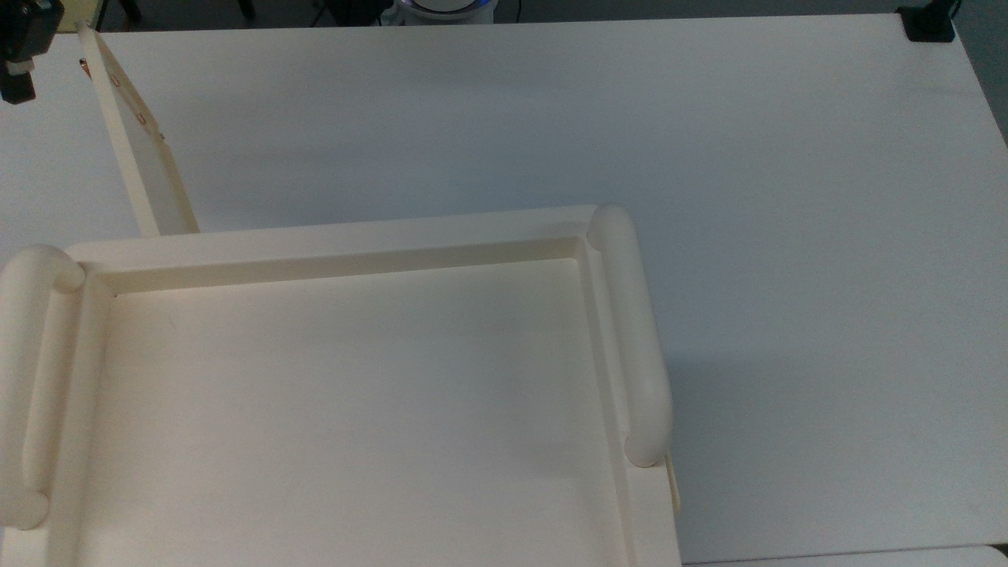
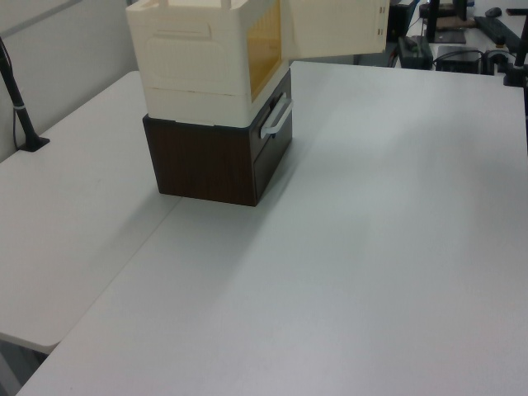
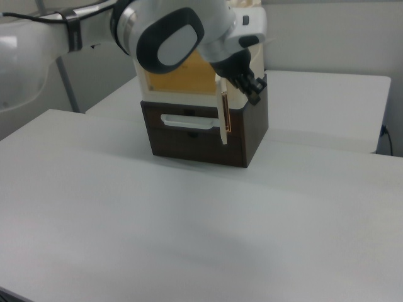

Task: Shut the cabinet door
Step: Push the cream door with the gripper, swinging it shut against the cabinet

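The cabinet [image 2: 202,58] is a cream unit with a recessed tray top [image 1: 354,378]. It stands on a dark brown drawer box [image 2: 210,161]. Its yellow inside shows through the open front. The cabinet door [image 1: 135,138] stands swung out from the top view's left front corner, with copper fittings on its inner face. In the left view the cabinet door [image 2: 337,29] is a flat panel, and in the right view the cabinet door [image 3: 223,118] is edge-on. My gripper [image 1: 17,75] hangs at the top view's upper left, just outside the door's free edge. In the right view my gripper [image 3: 252,90] is beside the door, apart from it.
Thick rounded rails [image 1: 634,339] line two sides of the cabinet top. The brown box has a white drawer handle [image 3: 186,121]. The white table [image 1: 709,142] stretches wide around the stack. A black clamp [image 1: 928,24] sits at the table's far corner, and a dark pole [image 2: 21,115] stands on the left view's left.
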